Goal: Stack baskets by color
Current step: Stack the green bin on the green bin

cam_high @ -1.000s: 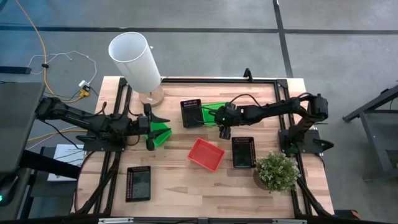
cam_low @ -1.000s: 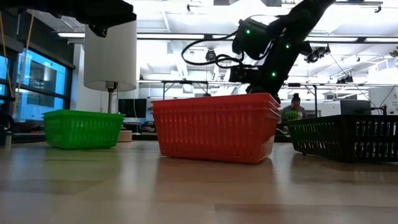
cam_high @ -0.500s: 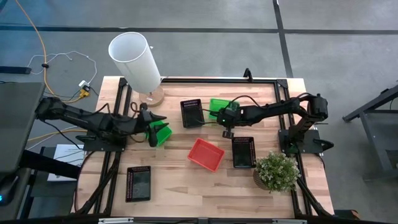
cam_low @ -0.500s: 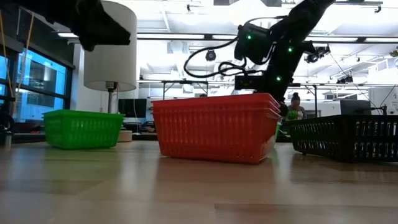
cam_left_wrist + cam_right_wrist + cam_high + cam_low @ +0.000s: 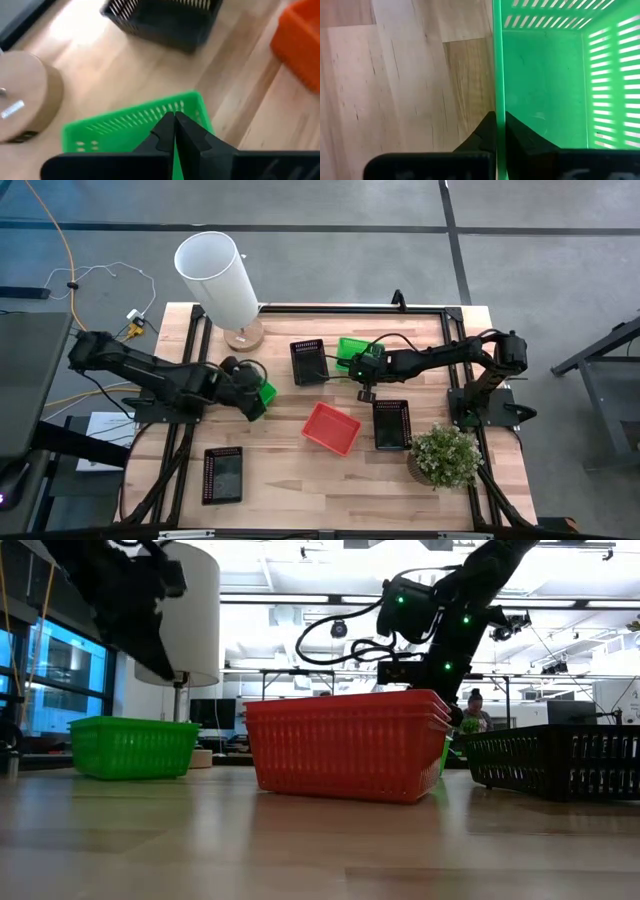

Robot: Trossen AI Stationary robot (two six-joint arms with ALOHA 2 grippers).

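Two green baskets show. One green basket (image 5: 265, 393) (image 5: 133, 747) stands on the table's left part. My left gripper (image 5: 254, 398) (image 5: 175, 120) hangs shut just over it, and in the low view its tip (image 5: 168, 668) is higher than the basket's rim. The other green basket (image 5: 350, 348) (image 5: 545, 90) sits right of centre, with my right gripper (image 5: 362, 388) (image 5: 498, 117) shut on its wall. A red basket (image 5: 331, 428) (image 5: 345, 743) lies near the middle. Black baskets (image 5: 308, 362) (image 5: 391, 424) (image 5: 222, 475) lie around it. My right gripper pinches the green basket's wall (image 5: 498, 100) that faces the table's near edge. One finger is inside the basket and one outside. The fingers slant down from the table's right and lie along that wall.
A tall white cylinder (image 5: 215, 275) stands on a wooden foot at the far left. A potted plant (image 5: 443, 457) sits at the near right, next to a black basket. Bare wood lies along the near edge between the black basket at the left and the plant.
My left gripper has tipped from level to pointing steeply down, has sunk toward its green basket and has shut. My right gripper has stayed in place and shut on the other green basket's wall. That basket has shifted a little away from the far black basket.
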